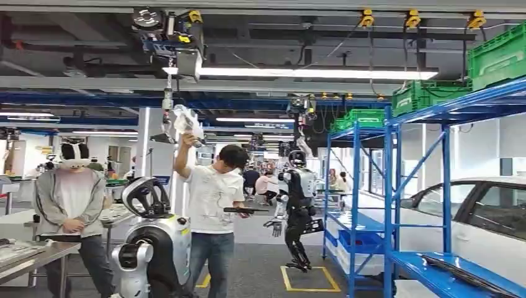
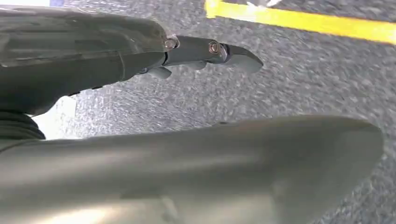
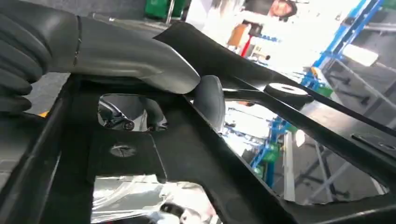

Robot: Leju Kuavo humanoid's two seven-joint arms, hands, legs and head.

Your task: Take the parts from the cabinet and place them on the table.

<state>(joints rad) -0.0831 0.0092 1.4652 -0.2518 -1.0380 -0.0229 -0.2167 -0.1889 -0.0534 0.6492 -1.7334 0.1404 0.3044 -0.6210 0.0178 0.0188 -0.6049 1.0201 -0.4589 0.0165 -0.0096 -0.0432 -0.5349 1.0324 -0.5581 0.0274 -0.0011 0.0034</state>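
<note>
Here, right robot hand (image 3: 140, 65) clamped on black part (image 3: 210, 154); left robot hand (image 2: 196, 140) empty, fingers apart.

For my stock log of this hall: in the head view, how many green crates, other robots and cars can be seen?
Green crates: 3
Other robots: 2
Car: 1
Total: 6

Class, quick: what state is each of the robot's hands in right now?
Left hand: holds nothing; fingers apart, hanging over the grey floor.
Right hand: grips a black cut-out part.
</note>
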